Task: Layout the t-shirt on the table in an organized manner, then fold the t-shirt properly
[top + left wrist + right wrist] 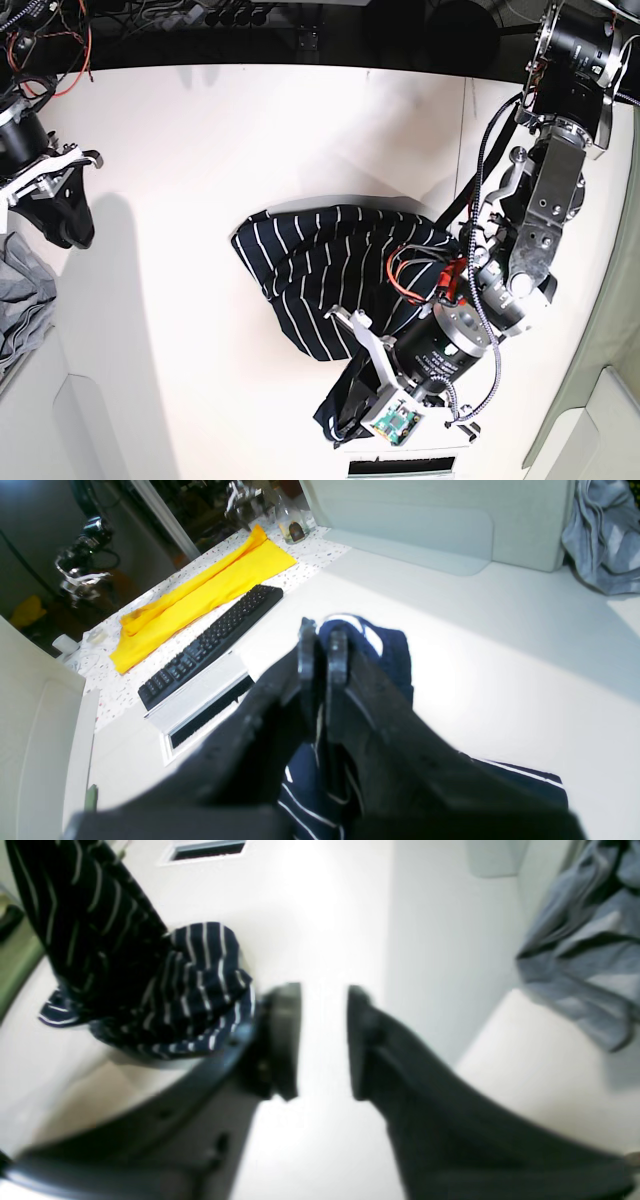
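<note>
Navy t-shirt (320,270) w/ thin white stripes lay crumpled mid-table (200,160), one end lifted off the white surface.

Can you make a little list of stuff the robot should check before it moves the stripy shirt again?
1. Left gripper shut on the dark navy white-striped fabric t-shirt: ok, cloth shows between its closed fingers.
2. Right gripper let go of the shirt: ok, open with nothing between its fingers, off to the side of the table.
3. Shirt spread flat: not ok, it lies bunched and partly lifted.
4. Shirt fully on the large flat white table: not ok, one end is held up.
5. Plain light grey garment apart from the shirt: ok.
6. Which part of the shirt is held: cannot tell.
</note>
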### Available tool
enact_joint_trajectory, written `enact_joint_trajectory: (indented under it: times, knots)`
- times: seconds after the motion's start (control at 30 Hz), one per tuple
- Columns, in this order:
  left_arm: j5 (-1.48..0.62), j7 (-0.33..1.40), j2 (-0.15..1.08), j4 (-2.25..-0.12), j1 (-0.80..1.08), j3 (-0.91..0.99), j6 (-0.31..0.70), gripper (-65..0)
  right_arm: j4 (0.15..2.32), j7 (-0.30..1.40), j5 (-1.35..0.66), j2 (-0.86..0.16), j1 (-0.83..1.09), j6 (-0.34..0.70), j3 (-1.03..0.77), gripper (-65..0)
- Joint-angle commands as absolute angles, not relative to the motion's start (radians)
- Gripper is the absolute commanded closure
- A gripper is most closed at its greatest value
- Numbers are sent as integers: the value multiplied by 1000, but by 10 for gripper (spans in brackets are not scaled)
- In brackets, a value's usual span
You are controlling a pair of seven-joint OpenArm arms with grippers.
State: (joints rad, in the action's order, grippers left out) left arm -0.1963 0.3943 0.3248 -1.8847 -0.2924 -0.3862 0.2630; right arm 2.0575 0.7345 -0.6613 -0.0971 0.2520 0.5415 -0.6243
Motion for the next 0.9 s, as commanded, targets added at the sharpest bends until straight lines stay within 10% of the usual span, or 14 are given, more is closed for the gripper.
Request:
enact_joint_trajectory:
  times: [0.0,0.4,0.67,0.87]
  knots:
    - [-201,360,327,-1903,-319,-381,259,0,2072,706,-680,-102,244,547,-605,-224]
    - [-321,422,329,-1904,-325,-385,419,0,1903,586,-401,-66,183,542,-182,-269]
    - [-332,419,209,-1897,-326,-601,527,0,1890,688,-400,-61,176,543,-288,-269]
    - [-155,378,82,-1781,-392,-748,363,-93,1890,707,-412,-104,229,547,-485,-269]
